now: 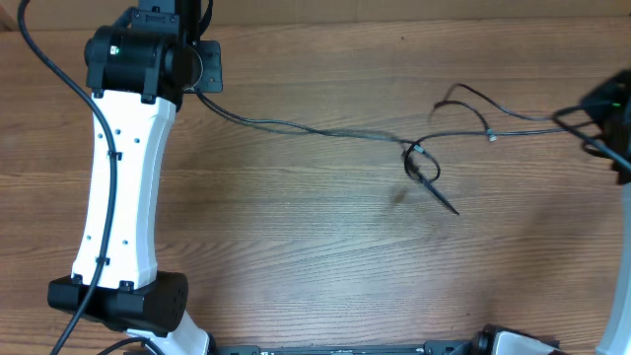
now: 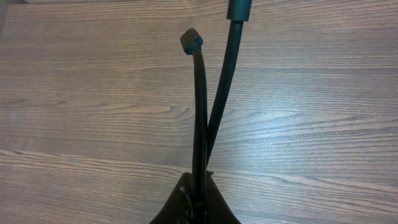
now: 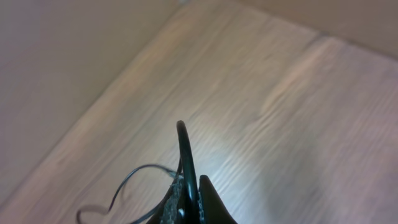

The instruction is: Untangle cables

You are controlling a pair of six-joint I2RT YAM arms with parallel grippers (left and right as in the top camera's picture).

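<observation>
Wood-grain table [image 1: 296, 247], cables [image 1: 325, 130] strung across it.
I see my left gripper [image 2: 198, 183] clamped on one cord, right gripper [image 3: 191, 186] clamped on another; tangle [image 1: 422, 166] between them.

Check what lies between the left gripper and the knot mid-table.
Overhead view: only a stretch of the cables themselves, running from the left gripper to the knot over bare table.

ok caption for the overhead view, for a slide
thin black cables stretched across the wooden table between left gripper and right gripper, knot near the middle
</observation>
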